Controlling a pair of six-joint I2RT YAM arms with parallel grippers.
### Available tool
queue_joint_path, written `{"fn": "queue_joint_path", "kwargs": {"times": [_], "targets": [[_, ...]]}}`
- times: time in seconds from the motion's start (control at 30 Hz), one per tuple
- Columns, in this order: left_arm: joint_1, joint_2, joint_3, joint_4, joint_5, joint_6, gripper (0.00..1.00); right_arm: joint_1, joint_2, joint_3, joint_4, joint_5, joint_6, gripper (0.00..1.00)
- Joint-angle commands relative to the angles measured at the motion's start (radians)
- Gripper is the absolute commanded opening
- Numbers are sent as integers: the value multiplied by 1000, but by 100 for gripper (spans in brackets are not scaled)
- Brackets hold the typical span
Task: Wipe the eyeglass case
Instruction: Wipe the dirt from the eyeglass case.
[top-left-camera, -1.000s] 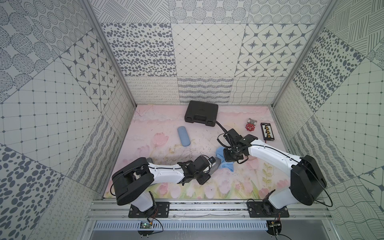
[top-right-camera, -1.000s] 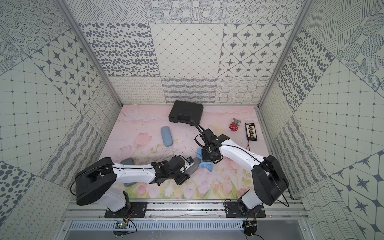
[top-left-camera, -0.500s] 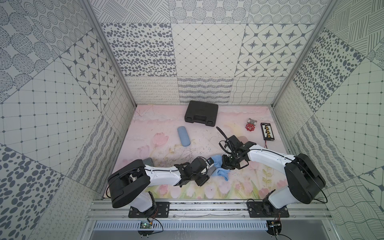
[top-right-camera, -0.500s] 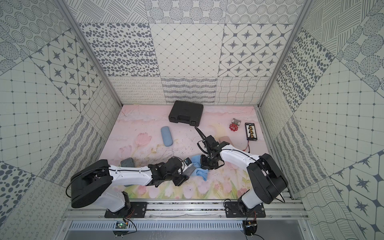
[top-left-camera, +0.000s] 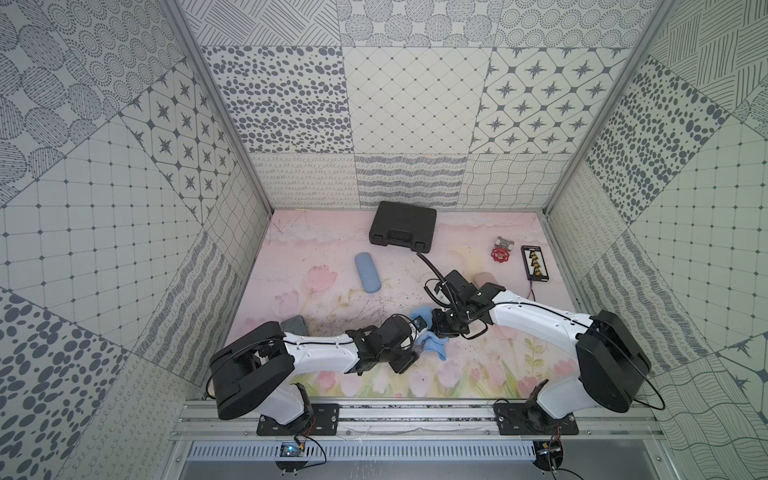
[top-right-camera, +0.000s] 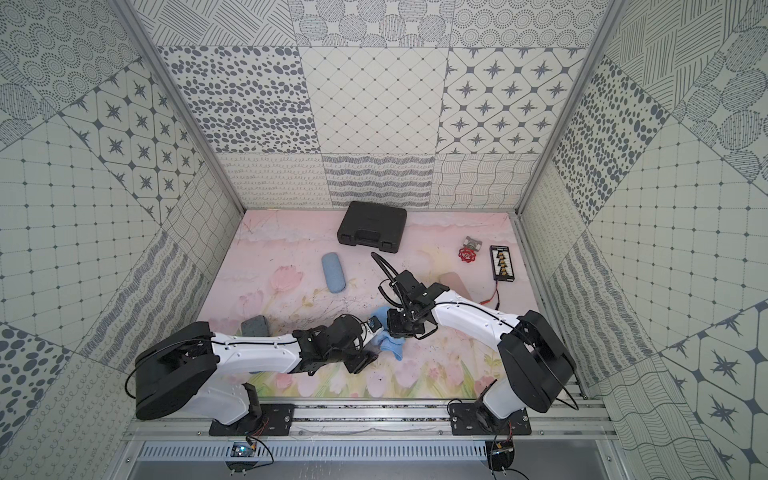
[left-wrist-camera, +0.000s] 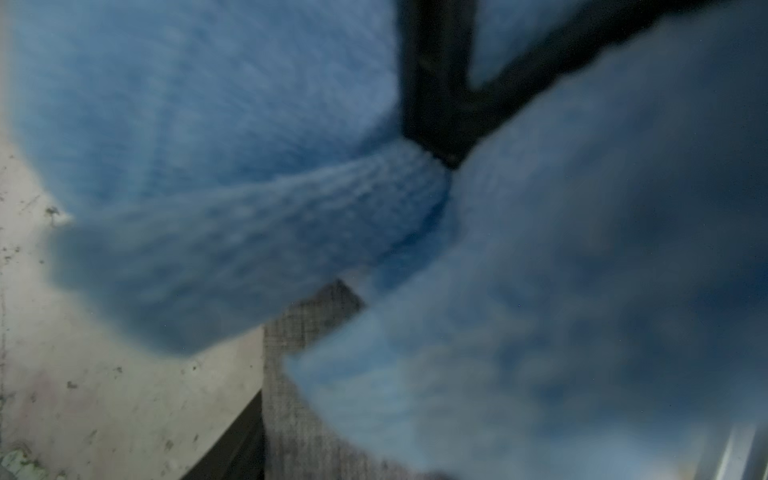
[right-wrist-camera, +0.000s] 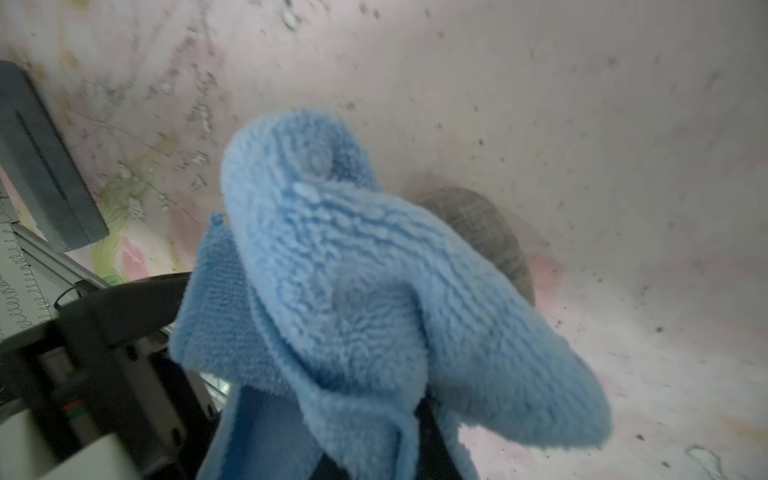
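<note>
A grey fabric eyeglass case (left-wrist-camera: 307, 328) sits in my left gripper (top-left-camera: 412, 345) (top-right-camera: 369, 345), low over the front middle of the floor. Its jaws are shut on the case. A fluffy blue cloth (top-left-camera: 432, 345) (top-right-camera: 390, 343) (right-wrist-camera: 353, 291) drapes over most of the case. Only the case's rounded end (right-wrist-camera: 486, 232) shows past the cloth in the right wrist view. My right gripper (top-left-camera: 437, 328) (top-right-camera: 393, 326) is shut on the cloth, right above the case and close to the left gripper. The cloth fills most of the left wrist view and hides the jaws there.
A blue case (top-left-camera: 367, 273) lies mid-left on the pink floral floor (top-left-camera: 498, 365). A grey block (top-left-camera: 293, 323) sits by the left arm. At the back stand a black tool case (top-left-camera: 402, 225), a red valve (top-left-camera: 498, 254) and a black board (top-left-camera: 535, 262). A pink case (top-left-camera: 484, 275) lies behind the right wrist.
My right gripper has drawn the blue cloth forward and leftward along the case, up against the left gripper. The left gripper has stayed in place with the case.
</note>
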Motion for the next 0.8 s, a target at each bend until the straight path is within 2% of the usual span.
{"fn": "queue_joint_path", "kwargs": {"times": [0.0,0.07,0.1,0.17,0.23,0.33,0.47,0.53,0.6,0.67,0.77], "targets": [[-5,-19,-10,68,14,-2,41,-92,47,12,-115,122,-98,0],[-10,-14,-11,65,4,8,40,-89,78,96,-252,430,-192,0],[-18,-8,-8,59,-11,20,40,-75,85,147,-302,546,-224,0],[-42,5,4,27,-59,47,40,-43,83,242,-345,626,-252,0],[-74,16,21,-6,-119,78,40,3,84,326,-327,551,-261,0],[-113,20,35,-36,-199,110,42,53,139,381,-261,273,-216,0],[-155,24,56,-65,-319,125,41,86,189,288,-37,-104,-72,0],[-167,26,62,-80,-356,119,40,84,180,216,20,-173,-42,0],[-176,22,61,-86,-381,116,38,52,172,168,-36,-152,-91,0],[-179,22,66,-101,-395,108,37,-17,163,131,-135,-60,-171,0],[-178,26,71,-124,-402,100,36,-111,141,130,-289,236,-276,0]]}}
